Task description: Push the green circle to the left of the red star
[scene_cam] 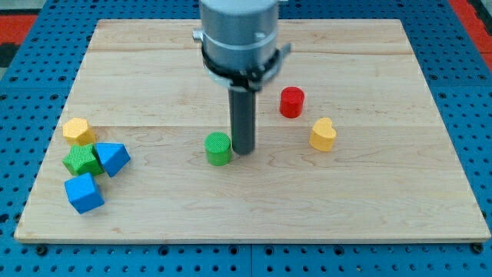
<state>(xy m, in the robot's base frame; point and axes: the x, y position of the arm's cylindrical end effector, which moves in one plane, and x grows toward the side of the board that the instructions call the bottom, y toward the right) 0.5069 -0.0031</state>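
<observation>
At the table's (pixel 254 219) nine o'clock edge, a yellow block (pixel 78 131), a green block (pixel 81 160), a blue triangular block (pixel 113 158) and a blue cube (pixel 84 192) are clustered. Near centre, the green circle (pixel 218 148) is seen, with my tip (pixel 244 150) just beside it at three o'clock. No jaws are fitted, only a rod. Towards two o'clock, a red cylinder (pixel 291 101) and a yellow heart (pixel 323 135) are found.

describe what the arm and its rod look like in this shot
The arm's end is a wide, smooth grey cylinder that runs out of the view's top. A dark ring-shaped clamp circles its lower edge, with small bracket tabs at the sides. From it hangs a straight, dark grey rod, plain and unmarked, ending in my tip. No cables show.
</observation>
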